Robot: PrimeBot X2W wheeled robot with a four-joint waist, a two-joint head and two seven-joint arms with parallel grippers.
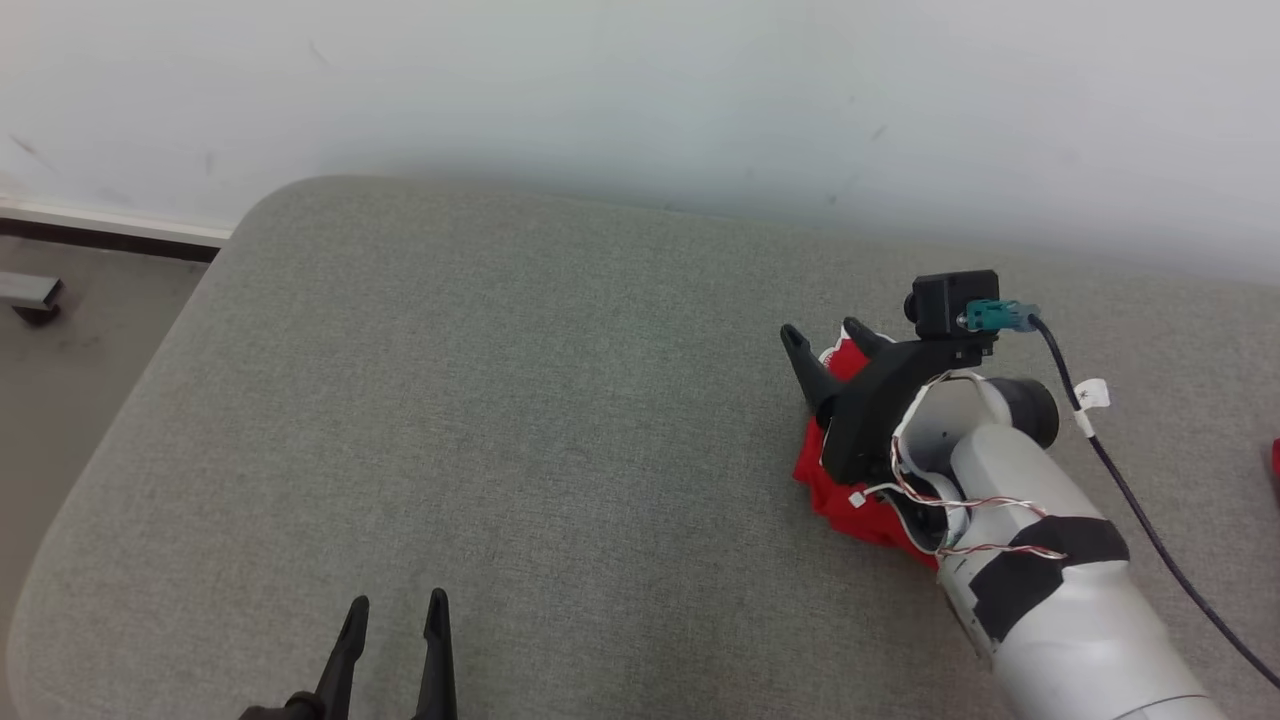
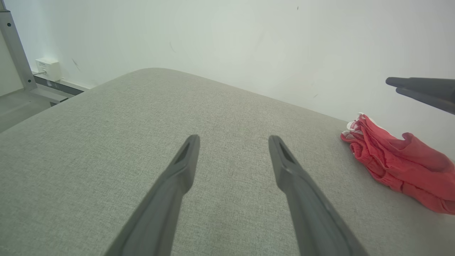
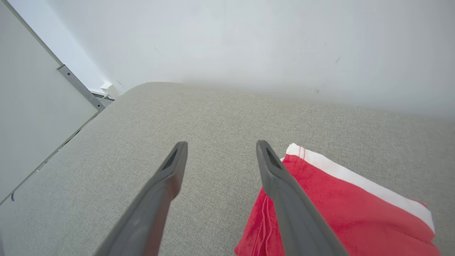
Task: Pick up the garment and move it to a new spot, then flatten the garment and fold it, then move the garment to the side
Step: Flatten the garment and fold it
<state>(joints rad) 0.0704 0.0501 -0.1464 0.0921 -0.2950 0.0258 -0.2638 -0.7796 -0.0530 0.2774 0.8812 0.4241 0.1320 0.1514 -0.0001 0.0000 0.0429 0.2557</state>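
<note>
- Right gripper spread, holding nothing — red garment lies bunched beneath it.
- Left gripper spread, empty.
- Flattening looks next — pinch the white band at its ends, pull apart.

ok so: padded surface butts up against wall at back, floor off its left edge. garment on surface, over on right side. right gripper hangs above garment, not touching, fingers pointing toward wall. left gripper at front left, over bare surface, well apart from garment and from other gripper.
</note>
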